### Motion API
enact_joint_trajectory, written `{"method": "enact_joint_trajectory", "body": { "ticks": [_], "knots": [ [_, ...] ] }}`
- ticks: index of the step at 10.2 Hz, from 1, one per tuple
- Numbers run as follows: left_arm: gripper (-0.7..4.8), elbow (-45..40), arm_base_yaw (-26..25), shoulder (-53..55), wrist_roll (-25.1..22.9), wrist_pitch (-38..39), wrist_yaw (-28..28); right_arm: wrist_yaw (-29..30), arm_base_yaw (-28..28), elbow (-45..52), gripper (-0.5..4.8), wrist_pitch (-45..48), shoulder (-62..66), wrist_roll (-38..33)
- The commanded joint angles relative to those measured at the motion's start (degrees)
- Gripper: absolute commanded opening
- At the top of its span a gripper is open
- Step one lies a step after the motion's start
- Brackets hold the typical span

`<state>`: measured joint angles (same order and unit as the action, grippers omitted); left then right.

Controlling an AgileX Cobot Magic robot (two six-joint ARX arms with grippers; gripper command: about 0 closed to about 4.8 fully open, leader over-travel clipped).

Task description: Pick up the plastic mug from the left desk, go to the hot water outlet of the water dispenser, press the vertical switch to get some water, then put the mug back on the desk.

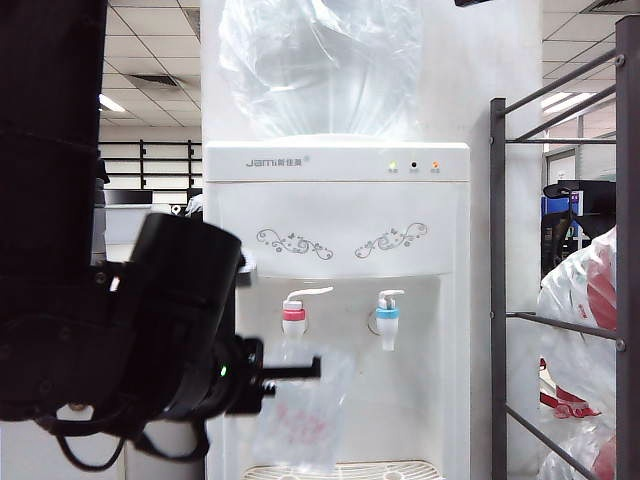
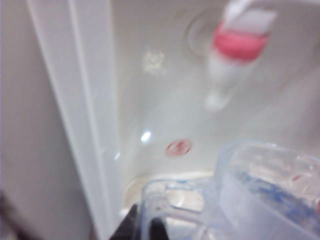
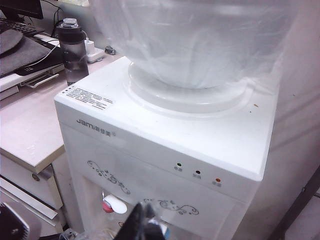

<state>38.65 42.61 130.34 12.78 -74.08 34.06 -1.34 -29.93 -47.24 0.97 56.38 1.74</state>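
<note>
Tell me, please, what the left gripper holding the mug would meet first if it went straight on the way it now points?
Probably the water dispenser: the left gripper points into its tap recess, with the plastic mug leading below the hot water outlet. The mug would likely touch the recess's back wall first; depth is unclear.

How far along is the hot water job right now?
Done: the left hand has the plastic mug off the desk, shut on its handle. In hand: the mug sits under the hot water outlet. Left: pressing the vertical switch, then returning the mug to the left desk. The right hand is shut, high beside the water dispenser.
</note>
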Motion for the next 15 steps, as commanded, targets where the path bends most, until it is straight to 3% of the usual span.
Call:
{"method": "enact_joint_trajectory", "body": {
  "ticks": [1, 4, 13, 15],
  "knots": [
    [-0.05, 0.2, 0.5, -4.1, -3.0, -9.1, 2.4, 0.0, -0.1, -0.2, -0.01, 0.7, -0.1, -0.2],
    [-0.05, 0.2, 0.5, -7.4, -8.4, -9.1, 2.4, 0.0, -0.1, -0.2, -0.01, 0.7, -0.1, -0.2],
    [-0.05, 0.2, 1.0, -18.9, -13.7, -9.1, 6.1, 0.0, -0.1, -0.2, -0.01, 0.7, -0.1, -0.2],
    [-0.05, 0.2, 0.2, -22.5, -18.2, -9.0, 7.5, 0.0, -0.1, -0.2, -0.01, 0.7, -0.1, -0.2]
  ]
}}
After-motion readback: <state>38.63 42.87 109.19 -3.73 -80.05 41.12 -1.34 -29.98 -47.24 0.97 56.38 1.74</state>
